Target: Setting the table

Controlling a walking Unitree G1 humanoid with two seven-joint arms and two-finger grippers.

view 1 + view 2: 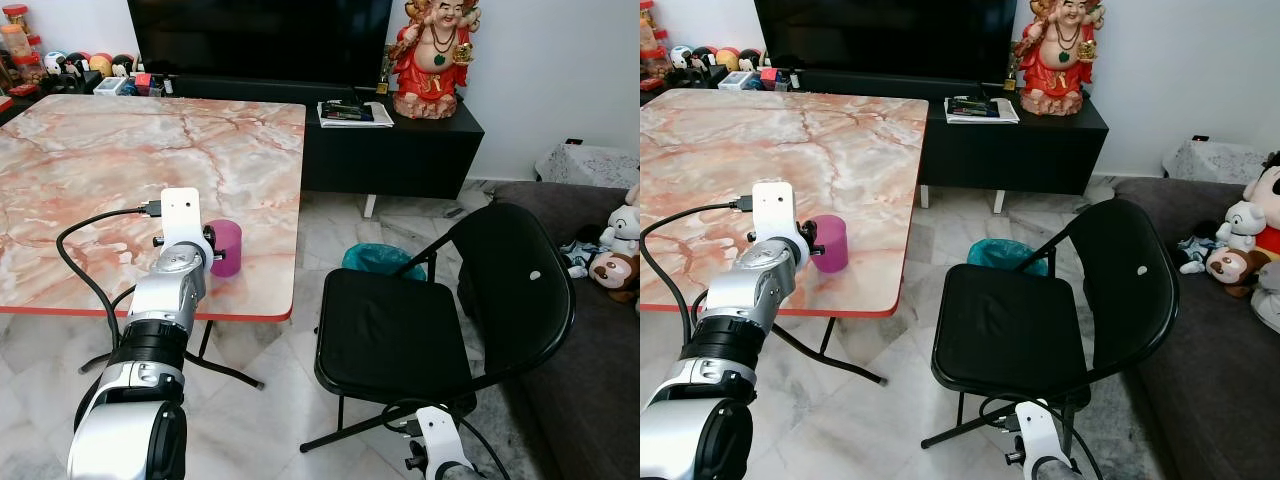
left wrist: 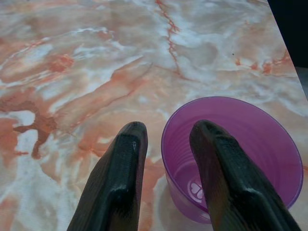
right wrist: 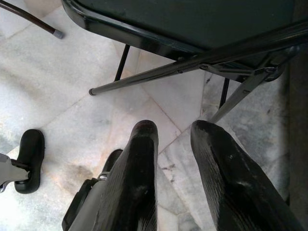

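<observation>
The purple cup (image 1: 224, 248) stood upright on the marble worktop (image 1: 120, 170), close to its near right corner and just back from the red edge. The left claw (image 2: 166, 144) was right at it: in the left wrist view one finger (image 2: 211, 163) reached down inside the cup's mouth while the other lay outside the wall, so the rim sat between them, and the claw looked closed on that wall, or very nearly so. From the head views the left arm reached forward over the worktop's near edge, with the cup just beyond and slightly right of its wrist. The cup's long axis ran straight up, so any lift or slide would probably depend on the pinch at the rim staying square. The right claw (image 3: 171, 144) hung low beside the black chair (image 1: 420, 320), fingers a little apart, holding nothing, over the floor and well apart from the cup; the left arm was plainly the nearer.
</observation>
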